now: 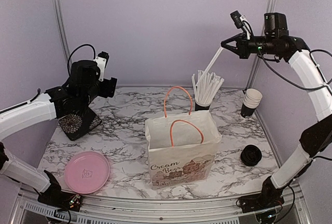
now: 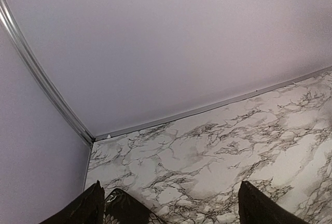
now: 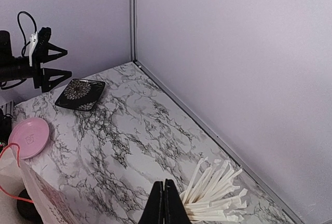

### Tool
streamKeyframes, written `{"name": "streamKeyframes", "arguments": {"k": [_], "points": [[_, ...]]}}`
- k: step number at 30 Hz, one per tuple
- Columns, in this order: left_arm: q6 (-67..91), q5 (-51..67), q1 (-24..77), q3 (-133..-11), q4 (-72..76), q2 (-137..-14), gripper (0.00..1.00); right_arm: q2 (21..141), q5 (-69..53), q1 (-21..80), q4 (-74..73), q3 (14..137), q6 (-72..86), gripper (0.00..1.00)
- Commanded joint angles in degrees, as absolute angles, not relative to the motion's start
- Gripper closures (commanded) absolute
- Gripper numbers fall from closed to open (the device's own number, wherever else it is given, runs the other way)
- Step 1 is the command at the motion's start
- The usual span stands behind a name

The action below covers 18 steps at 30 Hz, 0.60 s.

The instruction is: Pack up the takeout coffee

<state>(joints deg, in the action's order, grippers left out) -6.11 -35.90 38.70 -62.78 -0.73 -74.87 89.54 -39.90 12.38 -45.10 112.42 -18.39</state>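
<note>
Black cup lids sit on the table at the paper bag's (image 1: 181, 154) 3 o'clock. Your right gripper (image 1: 223, 45) is pinched on a white straw (image 1: 212, 63), and your left gripper (image 1: 107, 72) hangs wide open.

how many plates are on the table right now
2: a pink round plate at the front left, and a black square patterned plate farther back on the left. The paper bag could hide a small one behind it.
</note>
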Motion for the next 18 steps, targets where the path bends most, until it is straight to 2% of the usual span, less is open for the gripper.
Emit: {"name": "streamKeyframes", "arguments": {"k": [1, 12, 18], "points": [[-7.27, -36.14, 38.59, -64.07, -1.41, -75.79, 0.1, 88.29, -45.15, 12.72, -47.24, 115.11, -19.85, 1.0], [-8.35, -36.71, 38.62, -64.25, -1.46, -77.01, 0.1, 78.38, -71.34, 12.77, -47.49, 112.91, -21.91, 1.0], [-8.53, -36.94, 38.58, -64.33, -1.49, -77.66, 0.1, 74.84, -90.4, 13.72, -27.65, 106.07, -4.21, 1.0]]}}
